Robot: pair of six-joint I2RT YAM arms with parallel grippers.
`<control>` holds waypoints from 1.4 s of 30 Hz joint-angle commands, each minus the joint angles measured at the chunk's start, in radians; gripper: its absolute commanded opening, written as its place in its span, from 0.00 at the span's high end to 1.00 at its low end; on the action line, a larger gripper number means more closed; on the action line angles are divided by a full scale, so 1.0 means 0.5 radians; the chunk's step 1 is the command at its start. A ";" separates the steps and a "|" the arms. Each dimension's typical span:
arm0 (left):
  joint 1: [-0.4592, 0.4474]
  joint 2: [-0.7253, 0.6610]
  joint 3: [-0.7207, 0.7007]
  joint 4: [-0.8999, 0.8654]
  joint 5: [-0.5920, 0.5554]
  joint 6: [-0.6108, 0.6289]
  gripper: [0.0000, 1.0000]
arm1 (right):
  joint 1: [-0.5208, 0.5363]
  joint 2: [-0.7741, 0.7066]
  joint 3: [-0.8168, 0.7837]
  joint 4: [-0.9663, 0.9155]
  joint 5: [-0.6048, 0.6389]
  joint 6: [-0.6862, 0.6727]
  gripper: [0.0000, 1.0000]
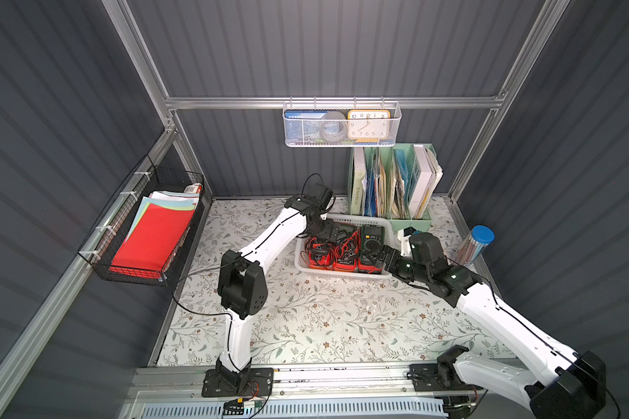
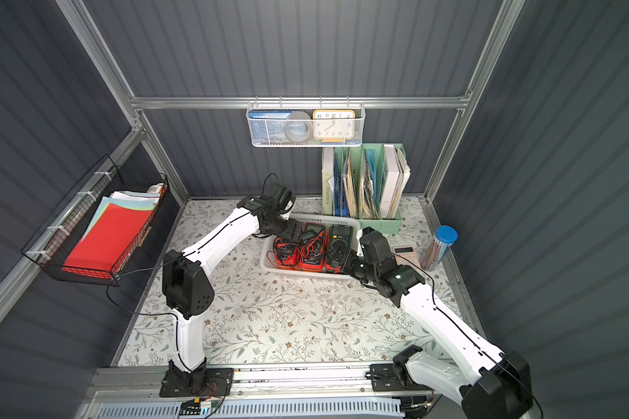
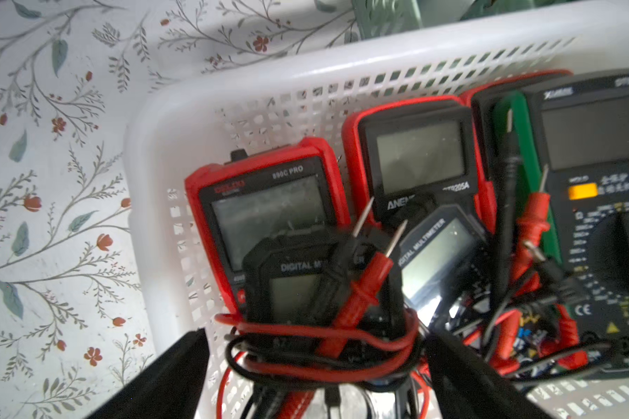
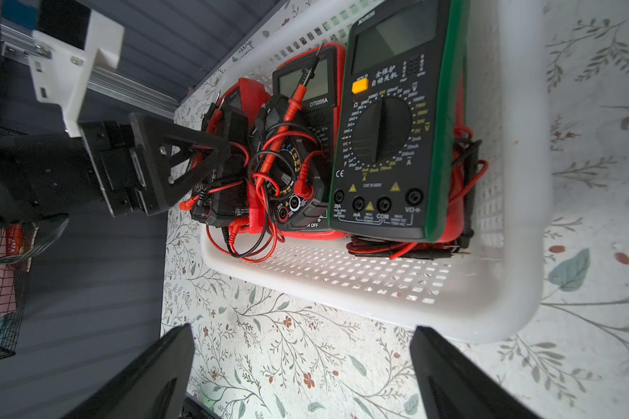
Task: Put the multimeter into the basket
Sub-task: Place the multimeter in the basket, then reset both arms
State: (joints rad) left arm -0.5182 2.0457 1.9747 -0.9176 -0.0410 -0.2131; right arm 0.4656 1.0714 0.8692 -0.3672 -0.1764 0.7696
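A bench [image 1: 342,319] covered with a flowered sheet is seen in both top views. At its back centre the white perforated basket [image 1: 364,219] is placed, just in front of a green file holder [image 1: 411,219].

The left pincer [image 3: 316,335] is held over the left part of the basket, with its jaws set wide apart. The right pincer [image 4: 302,329] is held at the near right corner of the basket. Its jaws are also fully apart, and nothing is held between them.

Inside the basket, at the right, a green-cased multimeter [image 4: 389,119] is laid face up, and a red case is seen under it. In the middle a red multimeter marked ANENG [image 3: 418,159] is laid, and at the left a red multimeter marked 890C PRO [image 3: 266,203].

The small black multimeter [image 3: 298,286] is found inside the basket, on top of the left red one and between the fingers of the left pincer. It is wrapped with red and black test leads [image 3: 327,337]. Whether the fingers touch it cannot be told.
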 commanded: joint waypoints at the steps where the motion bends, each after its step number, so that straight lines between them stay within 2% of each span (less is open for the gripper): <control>1: -0.007 -0.007 0.101 -0.070 -0.047 -0.033 0.01 | -0.011 -0.035 -0.023 -0.006 -0.011 -0.008 0.01; 10: -0.007 -0.151 0.269 -0.118 -0.059 -0.022 0.01 | -0.026 -0.032 0.022 -0.013 0.015 -0.033 0.01; 17: -0.007 -0.488 0.020 0.016 -0.104 0.000 0.01 | -0.073 -0.018 0.230 -0.118 0.174 -0.157 0.01; 20: -0.007 -0.723 -0.251 0.184 -0.205 0.036 0.01 | -0.093 0.001 0.347 -0.164 0.307 -0.230 0.01; 25: -0.007 -1.207 -0.897 0.636 -0.443 0.237 0.01 | -0.131 0.003 0.413 -0.243 0.689 -0.306 0.01; 28: -0.007 -1.442 -1.278 0.647 -0.485 0.339 0.01 | -0.178 -0.062 0.322 -0.103 0.916 -0.345 0.01; 30: -0.007 -1.571 -1.510 0.780 -0.550 0.424 0.01 | -0.222 -0.137 0.206 0.036 1.058 -0.404 0.01; 33: -0.007 -1.705 -1.842 1.009 -0.743 0.511 0.01 | -0.302 -0.212 0.055 0.217 1.272 -0.532 0.01; 35: -0.005 -1.752 -2.006 1.042 -0.808 0.581 0.01 | -0.367 -0.221 -0.020 0.309 1.418 -0.641 0.01; 39: 0.047 -1.845 -2.321 1.310 -0.966 0.581 0.01 | -0.614 -0.169 -0.121 0.389 1.500 -0.750 0.01; 42: 0.244 -1.952 -2.583 1.562 -0.925 0.552 0.01 | -0.808 -0.106 -0.244 0.533 1.451 -0.760 0.01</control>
State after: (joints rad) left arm -0.4702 1.1267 0.7624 -0.3058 -0.4606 0.0452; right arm 0.1211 0.9966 0.7910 -0.1856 0.5037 0.4358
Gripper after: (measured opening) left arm 0.992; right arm 0.990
